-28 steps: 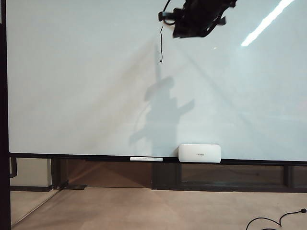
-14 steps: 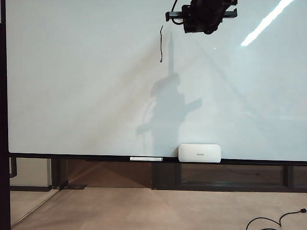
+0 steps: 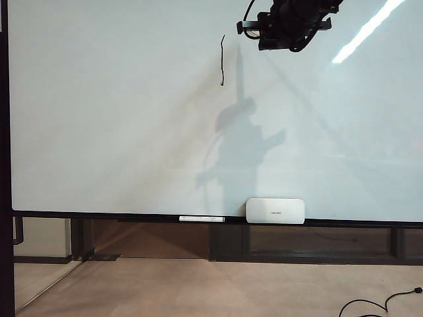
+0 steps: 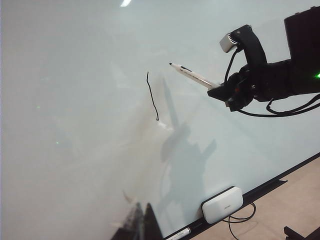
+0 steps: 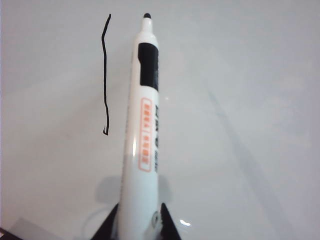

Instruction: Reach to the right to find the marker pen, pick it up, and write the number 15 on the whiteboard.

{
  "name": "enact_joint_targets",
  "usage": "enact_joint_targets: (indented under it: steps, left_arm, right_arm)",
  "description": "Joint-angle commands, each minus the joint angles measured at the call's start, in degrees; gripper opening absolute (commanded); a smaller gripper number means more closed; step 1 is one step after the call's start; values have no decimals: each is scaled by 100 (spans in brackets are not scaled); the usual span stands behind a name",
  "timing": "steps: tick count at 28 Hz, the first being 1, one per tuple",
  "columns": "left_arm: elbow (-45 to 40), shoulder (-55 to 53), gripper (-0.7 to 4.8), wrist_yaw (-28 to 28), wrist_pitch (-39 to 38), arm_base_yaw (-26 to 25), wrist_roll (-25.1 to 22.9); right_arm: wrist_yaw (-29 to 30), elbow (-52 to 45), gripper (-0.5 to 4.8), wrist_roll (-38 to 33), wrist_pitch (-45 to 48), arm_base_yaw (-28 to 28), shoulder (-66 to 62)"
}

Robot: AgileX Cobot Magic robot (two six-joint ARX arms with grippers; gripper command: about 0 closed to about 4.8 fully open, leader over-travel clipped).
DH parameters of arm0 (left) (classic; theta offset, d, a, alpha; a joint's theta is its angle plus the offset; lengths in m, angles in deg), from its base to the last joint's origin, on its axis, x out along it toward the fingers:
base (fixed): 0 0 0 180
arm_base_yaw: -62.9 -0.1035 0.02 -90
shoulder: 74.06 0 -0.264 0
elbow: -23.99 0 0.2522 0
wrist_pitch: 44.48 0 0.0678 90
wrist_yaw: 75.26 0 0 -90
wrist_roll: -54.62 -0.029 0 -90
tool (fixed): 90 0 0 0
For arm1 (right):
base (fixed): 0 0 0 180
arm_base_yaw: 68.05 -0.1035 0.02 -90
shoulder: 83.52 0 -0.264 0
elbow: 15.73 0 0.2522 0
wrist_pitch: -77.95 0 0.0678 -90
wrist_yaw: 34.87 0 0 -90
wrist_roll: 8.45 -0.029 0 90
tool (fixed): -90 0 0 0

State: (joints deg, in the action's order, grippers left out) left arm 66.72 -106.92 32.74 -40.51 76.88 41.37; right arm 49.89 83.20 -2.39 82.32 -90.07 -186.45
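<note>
- The right end effector [image 3: 289,30] is near the top edge of the whiteboard [image 3: 106,132], right of centre, and its jaws are clamped on the rear of the marker pen [image 5: 142,125].
- In the left wrist view, the pen [image 4: 195,76] extends from the right end effector [image 4: 227,92] towards the board. Its black tip leads, and its long axis slants towards the board rather than lying flat along it.
- A single "1" stroke [image 3: 222,61] is drawn on the board. No "5" is visible, so judge the number as half done.
- Key relation: the pen tip [image 5: 147,15] lies just beside the upper end of the stroke [image 5: 105,75], on the side away from the board's left edge. The blank area for the "5" starts there.
- The frames do not show clearly whether the tip is in contact with the board.
- The next stroke probably requires the tip to be pressed onto the board beside the "1", with a gap left between the digits.
- The left end effector is not in the exterior view, but its jaws are shut and empty.
- An eraser [image 3: 275,211] and a second pen [image 3: 201,218] rest on the bottom rail, well apart from the right end effector.
</note>
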Motion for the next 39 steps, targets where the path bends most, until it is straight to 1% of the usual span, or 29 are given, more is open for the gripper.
enact_joint_targets:
  steps: [1, 4, 6, 8, 10, 11, 32, 39]
  left_arm:
    - [31, 9, -5, 28, 33, -9, 20]
    - [31, 9, -5, 28, 33, -7, 17]
    - [31, 7, -5, 31, 33, -7, 17]
    - [31, 7, -5, 138, 33, -7, 17]
    - [31, 7, -5, 262, 24, -9, 22]
    - [31, 7, -5, 262, -2, -9, 22]
    - [31, 7, -5, 267, -72, -9, 15]
    - [31, 4, -5, 264, -74, -9, 15]
  right_arm:
    - [243, 24, -2, -4, 103, 39, 24]
    - [516, 37, -2, -4, 140, 55, -37]
    - [531, 144, -2, -4, 118, 66, -160]
    - [487, 256, -2, -4, 94, 66, -273]
    - [229, 293, -2, -4, 105, 66, -306]
    - [216, 308, -2, -7, 105, 66, -306]
    - [240, 466, -2, 0, 50, 118, -404]
    - [240, 826, -2, -7, -291, 125, -507]
